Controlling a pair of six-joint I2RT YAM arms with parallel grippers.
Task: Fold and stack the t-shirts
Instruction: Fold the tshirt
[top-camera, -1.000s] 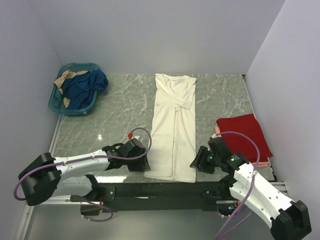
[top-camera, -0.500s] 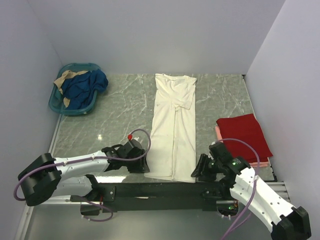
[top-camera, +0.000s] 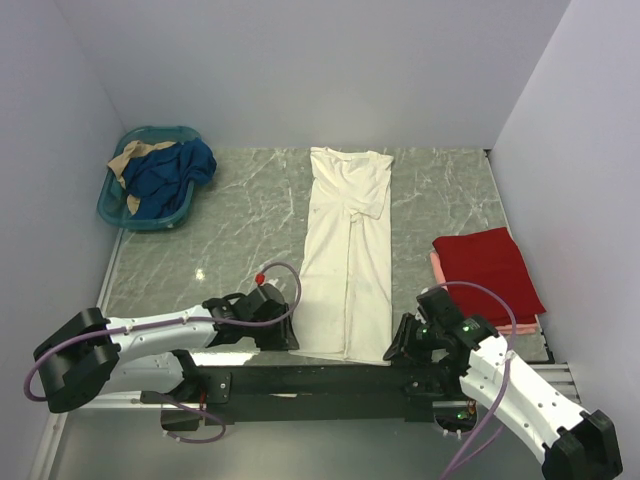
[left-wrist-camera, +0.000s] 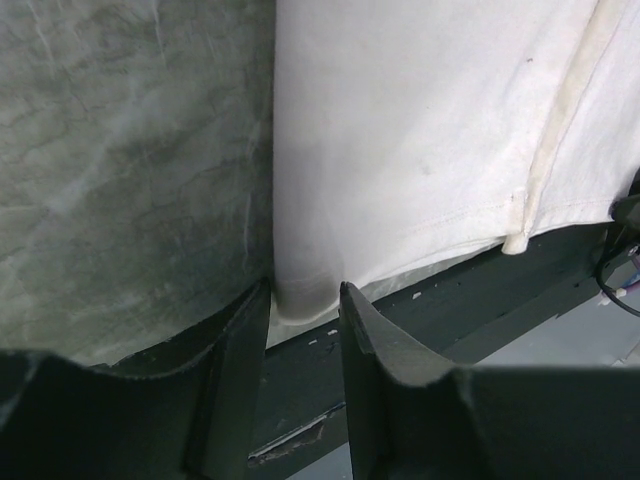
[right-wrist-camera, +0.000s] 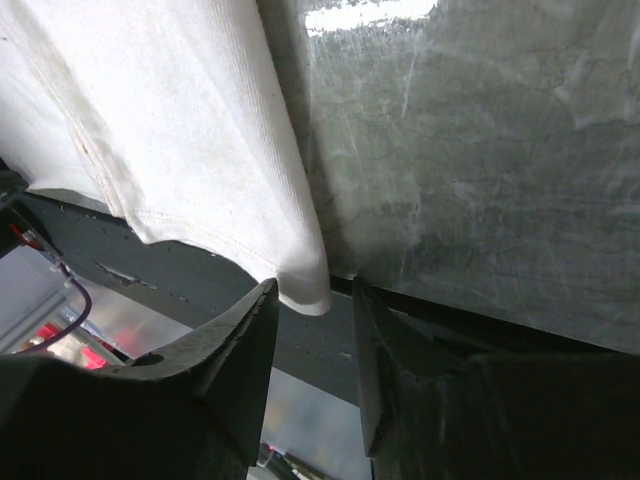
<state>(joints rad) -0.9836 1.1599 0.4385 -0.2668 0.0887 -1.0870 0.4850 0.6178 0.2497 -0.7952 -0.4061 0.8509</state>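
The cream-white t-shirt lies folded into a long narrow strip down the middle of the table, neck at the far end, hem hanging a little over the near edge. My left gripper is open at the hem's left corner, which sits between the jaws. My right gripper is open at the hem's right corner, also between the jaws. A folded red t-shirt lies on a pink one at the right.
A teal plastic basket with blue and tan cloth stands at the far left. The table's dark near rail runs just below the hem. White walls close in left, back and right.
Both grippers have moved toward the near edge of the table, down to the two bottom corners of the cream-white shirt. The shirt has not moved.
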